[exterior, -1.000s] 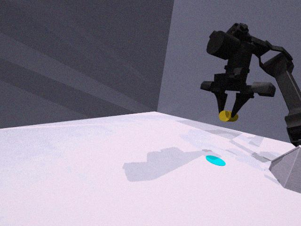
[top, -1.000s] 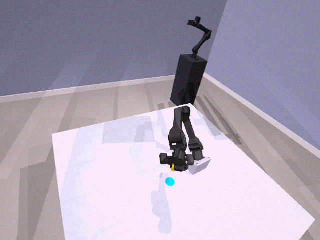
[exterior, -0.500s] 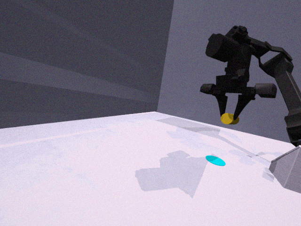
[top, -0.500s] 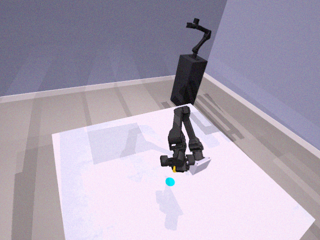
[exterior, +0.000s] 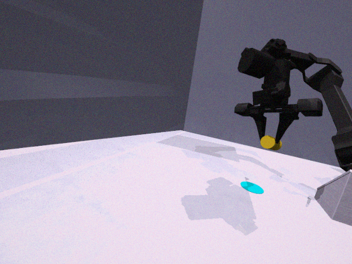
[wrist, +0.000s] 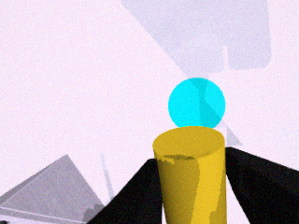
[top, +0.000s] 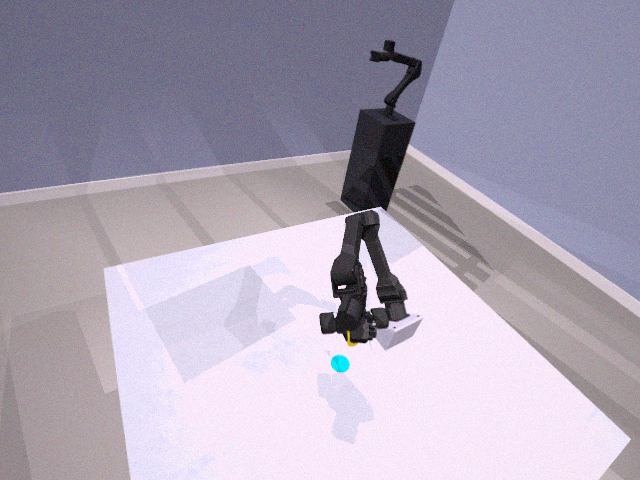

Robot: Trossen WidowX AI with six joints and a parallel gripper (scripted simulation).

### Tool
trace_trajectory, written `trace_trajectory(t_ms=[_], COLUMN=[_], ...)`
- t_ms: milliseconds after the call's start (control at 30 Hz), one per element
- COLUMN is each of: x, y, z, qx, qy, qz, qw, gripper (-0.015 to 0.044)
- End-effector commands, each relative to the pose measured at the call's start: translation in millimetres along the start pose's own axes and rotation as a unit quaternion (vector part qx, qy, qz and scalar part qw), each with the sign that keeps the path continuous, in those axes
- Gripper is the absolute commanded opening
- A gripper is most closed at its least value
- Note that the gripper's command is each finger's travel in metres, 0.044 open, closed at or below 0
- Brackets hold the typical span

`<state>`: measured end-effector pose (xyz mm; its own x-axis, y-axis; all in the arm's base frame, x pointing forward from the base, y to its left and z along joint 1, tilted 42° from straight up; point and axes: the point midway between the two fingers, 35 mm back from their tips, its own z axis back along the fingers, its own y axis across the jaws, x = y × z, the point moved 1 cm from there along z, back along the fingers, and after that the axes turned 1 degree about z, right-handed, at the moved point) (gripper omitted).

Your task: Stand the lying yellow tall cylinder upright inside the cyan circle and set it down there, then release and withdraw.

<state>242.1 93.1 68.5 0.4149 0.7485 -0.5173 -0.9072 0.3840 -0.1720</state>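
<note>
yellow cylinder (top: 348,342) (exterior: 268,142) (wrist: 193,182): plain yellow, smooth side, flat round end, darker shading along part of the body. attitude: on its side, not upright. location: raised off the white table (top: 248,413) (exterior: 127,221) (wrist: 70,70), clamped between the two fingers of the gripper (top: 351,338) (exterior: 270,140) (wrist: 190,161), which points downward. cyan circle (top: 340,363) (exterior: 252,187) (wrist: 196,104): flat on the table, apart from the cylinder, partly shaded. a grey wedge-shaped base (top: 400,333) (exterior: 338,196) (wrist: 56,187) stands near the circle.
</note>
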Motion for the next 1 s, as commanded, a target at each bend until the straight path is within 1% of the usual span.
trace_trajectory(t_ms=[0,967], x=[-1.7,-7.3], y=[1.0,4.7], z=[-1.7,-13.3], qx=[0.011,0.076], qy=[-0.011,-0.097], qz=[0.000,-0.001], qw=[1.000,0.992], gripper=[0.0105,0.0105])
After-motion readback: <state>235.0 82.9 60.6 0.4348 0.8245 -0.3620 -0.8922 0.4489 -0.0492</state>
